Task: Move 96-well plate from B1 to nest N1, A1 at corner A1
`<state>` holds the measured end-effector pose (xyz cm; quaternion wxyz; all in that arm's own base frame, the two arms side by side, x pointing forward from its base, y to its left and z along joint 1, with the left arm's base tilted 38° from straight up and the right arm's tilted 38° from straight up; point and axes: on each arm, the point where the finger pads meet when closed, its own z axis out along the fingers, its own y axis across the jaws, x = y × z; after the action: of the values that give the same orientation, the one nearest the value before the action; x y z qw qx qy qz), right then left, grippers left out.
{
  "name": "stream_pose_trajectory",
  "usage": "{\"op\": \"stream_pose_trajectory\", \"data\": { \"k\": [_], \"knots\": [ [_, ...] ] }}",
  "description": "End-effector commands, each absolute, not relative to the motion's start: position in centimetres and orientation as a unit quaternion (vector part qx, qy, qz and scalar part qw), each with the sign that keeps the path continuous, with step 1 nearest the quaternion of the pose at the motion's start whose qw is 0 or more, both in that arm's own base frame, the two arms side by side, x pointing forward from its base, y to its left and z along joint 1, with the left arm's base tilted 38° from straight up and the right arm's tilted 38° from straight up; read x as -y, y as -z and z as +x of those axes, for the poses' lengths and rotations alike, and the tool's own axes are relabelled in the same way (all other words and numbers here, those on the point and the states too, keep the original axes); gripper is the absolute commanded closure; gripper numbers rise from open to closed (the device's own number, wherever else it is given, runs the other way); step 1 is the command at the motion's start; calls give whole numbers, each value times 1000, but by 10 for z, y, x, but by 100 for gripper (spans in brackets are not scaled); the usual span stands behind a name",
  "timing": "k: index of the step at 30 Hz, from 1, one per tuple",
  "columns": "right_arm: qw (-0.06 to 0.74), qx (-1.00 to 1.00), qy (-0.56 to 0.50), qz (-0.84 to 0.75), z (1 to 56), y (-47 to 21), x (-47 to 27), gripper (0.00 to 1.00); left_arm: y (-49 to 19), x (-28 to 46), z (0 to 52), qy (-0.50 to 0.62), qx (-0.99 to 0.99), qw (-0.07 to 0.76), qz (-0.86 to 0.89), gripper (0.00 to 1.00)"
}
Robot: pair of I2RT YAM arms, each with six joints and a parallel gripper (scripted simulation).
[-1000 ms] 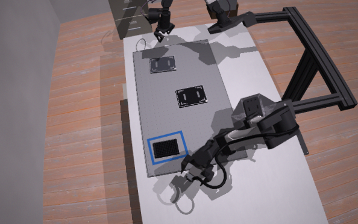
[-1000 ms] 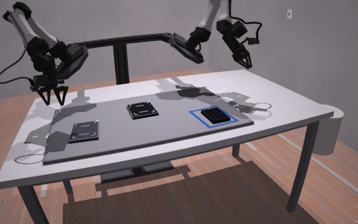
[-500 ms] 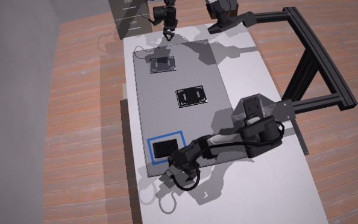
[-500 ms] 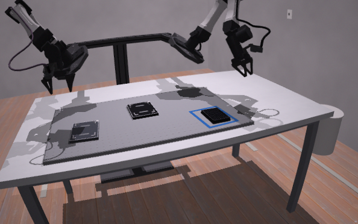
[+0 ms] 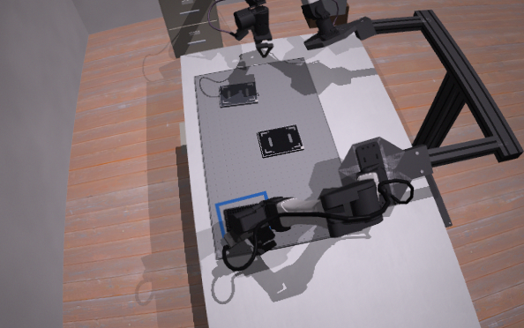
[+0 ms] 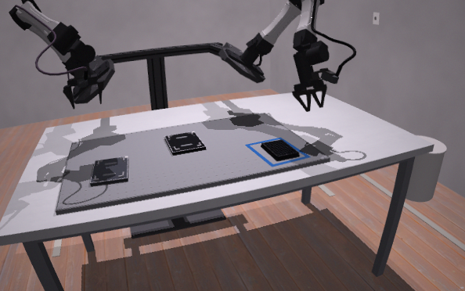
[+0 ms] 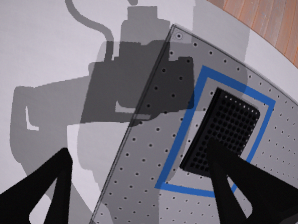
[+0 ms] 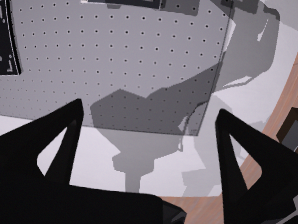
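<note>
The tabletop [image 5: 331,282] [image 6: 360,121] [image 7: 30,50] [image 8: 100,145] carries the board [image 5: 229,163] [image 6: 149,164] [image 7: 120,185] [image 8: 100,50], nearer its far edge, seen from the arms' side. The left arm [image 5: 304,205] [image 6: 305,55] reaches from the near edge toward the far-left part. The right arm [image 5: 258,22] [image 6: 59,43] is by the right edge. The left gripper [image 5: 264,243] [image 6: 315,108] [image 7: 137,151] hangs above the tabletop, fingers wide apart and empty; the right gripper [image 5: 265,52] [image 6: 87,105] [image 8: 151,110] is likewise spread and empty. The right nest [image 5: 238,93] [image 6: 110,170] [image 8: 145,4] lies toward the far-right corner, partly shadowed; the middle nest [image 5: 280,141] [image 6: 185,142] [image 8: 7,45] lies between it and the left edge. Toward the far edge, on the board's left part, the blue outline [image 5: 240,198] [image 6: 254,150] [image 7: 240,86] surrounds the plate [image 5: 234,212] [image 6: 279,150] [image 7: 227,130], which lies flat, wells up.
</note>
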<state>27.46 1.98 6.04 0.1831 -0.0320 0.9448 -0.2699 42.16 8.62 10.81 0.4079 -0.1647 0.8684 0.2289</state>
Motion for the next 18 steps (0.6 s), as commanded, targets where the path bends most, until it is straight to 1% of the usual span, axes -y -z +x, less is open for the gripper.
{"op": "stream_pose_trajectory", "data": {
  "k": [1, 3, 4, 6, 8, 10, 13, 18],
  "knots": [
    [169, -944, 283, -30, 247, -62, -24, 0, -92, -72, 428, -237, -888, 367, -144, 0],
    [169, -944, 283, -30, 247, -62, -24, 0, -92, -72, 428, -237, -888, 367, -144, 0],
    [174, -944, 279, -27, 246, -65, -29, 0, -89, -68, 430, -239, -894, 355, -134, 0],
    [169, -944, 283, -30, 234, -62, -32, 0, -82, -62, 435, -244, -904, 333, -114, 0],
    [166, -945, 279, -30, 225, -60, -37, 0, -75, -56, 439, -242, -903, 334, -119, 0],
    [159, -946, 280, -31, 215, -57, -43, 0, -68, -49, 442, -247, -913, 309, -99, 0],
    [165, -947, 276, -29, 216, -60, -48, 0, -58, -40, 447, -248, -916, 301, -93, 0],
    [165, -946, 278, -23, 217, -61, -46, 0, -39, -23, 453, -258, -930, 255, -56, 0]
  ]
}}
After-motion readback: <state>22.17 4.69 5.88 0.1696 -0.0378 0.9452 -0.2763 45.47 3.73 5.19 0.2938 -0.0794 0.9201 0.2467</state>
